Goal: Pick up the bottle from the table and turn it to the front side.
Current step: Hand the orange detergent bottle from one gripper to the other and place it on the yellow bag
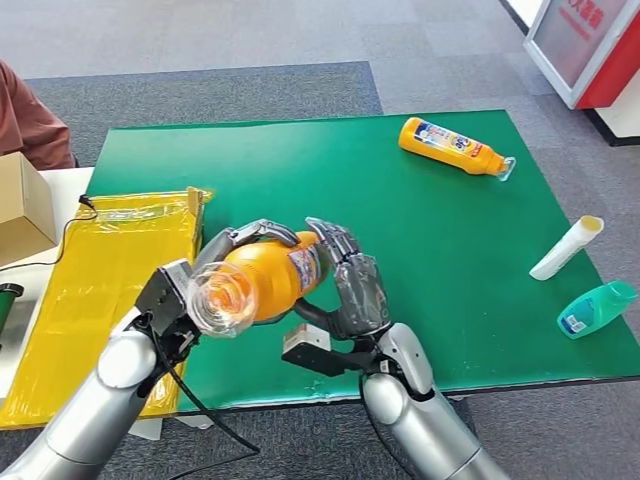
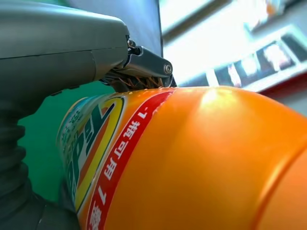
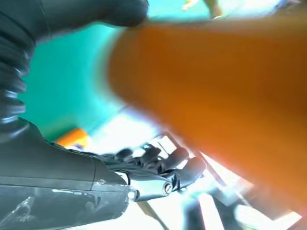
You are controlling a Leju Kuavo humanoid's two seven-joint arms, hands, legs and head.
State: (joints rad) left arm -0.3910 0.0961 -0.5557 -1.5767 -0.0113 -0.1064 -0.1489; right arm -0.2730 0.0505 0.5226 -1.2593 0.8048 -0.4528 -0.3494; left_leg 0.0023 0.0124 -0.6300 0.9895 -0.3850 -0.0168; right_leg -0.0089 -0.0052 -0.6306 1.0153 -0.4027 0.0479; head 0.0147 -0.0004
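Showing the held bottle [image 1: 260,280] lifted clear of the green mat [image 1: 453,290], above its near edge and towards the left corner. Long axis runs roughly level, clear cap end towards the robot and its left, base end away and to the right. Left hand [image 1: 238,245] grasps the body from above and the left, fingers over the top; left wrist view shows the label [image 2: 105,153] close under the fingers [image 2: 145,67]. Right hand [image 1: 355,280] stands at the base end, fingers straight and open; it does not grip. Both hands are thus at the bottle, the left the only holder; any turn would, by judgement, go about the long axis. Count: orange bottles, two, the second [image 1: 453,147] lying near the far right corner; white tube [image 1: 566,248], one, and teal bottle [image 1: 596,308], one, by the right edge; yellow bag [image 1: 98,290], one, at the left edge
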